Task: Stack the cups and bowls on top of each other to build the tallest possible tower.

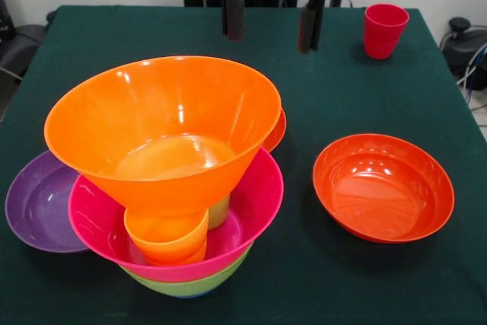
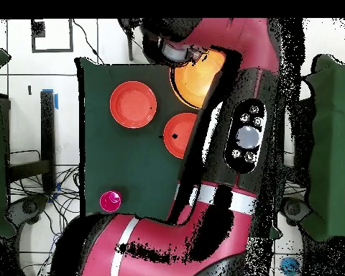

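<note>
The tower stands at the near left in the front view. A blue bowl is lowest, with a lime-green bowl in it and a magenta bowl in that. A yellow-orange cup stands in the magenta bowl, with a sliver of a mustard-yellow cup behind it. A big deep orange bowl rests tilted on the cups; it also shows in the overhead view. My gripper hangs open and empty high above the table's near side, beside the tower. A red cup stands at the far right. The blue bowl is mostly hidden.
A shallow red-orange bowl sits alone at the near right, also in the overhead view. A second one peeks out behind the tower. A purple bowl lies left of the tower, partly under it. The arm hides much of the overhead view.
</note>
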